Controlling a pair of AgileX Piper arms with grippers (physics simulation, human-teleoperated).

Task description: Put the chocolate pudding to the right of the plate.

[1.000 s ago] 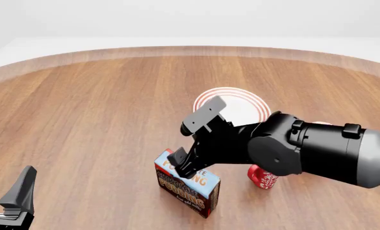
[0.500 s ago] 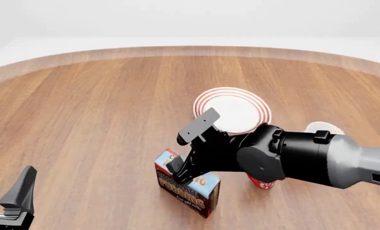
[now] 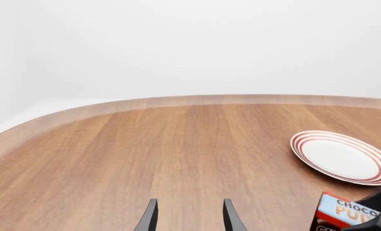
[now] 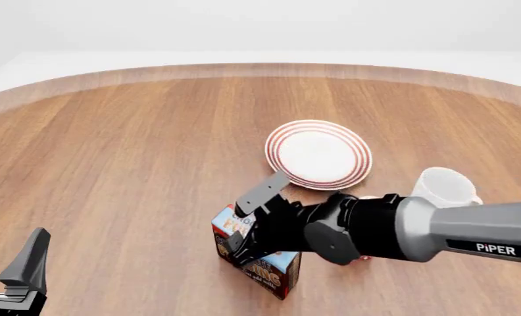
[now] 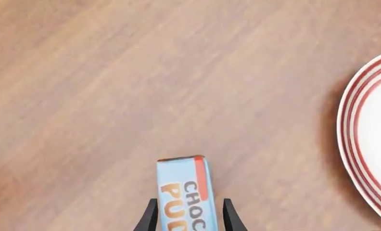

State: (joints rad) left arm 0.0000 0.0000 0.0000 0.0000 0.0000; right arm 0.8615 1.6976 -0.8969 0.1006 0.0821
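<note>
A round wooden table point(image 4: 137, 164) with a paler rim sits in a plain white room. Past the plate point(image 4: 318, 153), toward the right, stands a white mug point(image 4: 445, 187); something red is mostly hidden behind the right arm. The chocolate pudding point(image 4: 258, 253) sits near the plate's near-left side. The right hand point(image 4: 247, 224) has dropped lower than a second ago (fingers now straddling the carton, not visibly clamped). The left hand point(image 3: 187, 216) rests apart, holding nothing.
</note>
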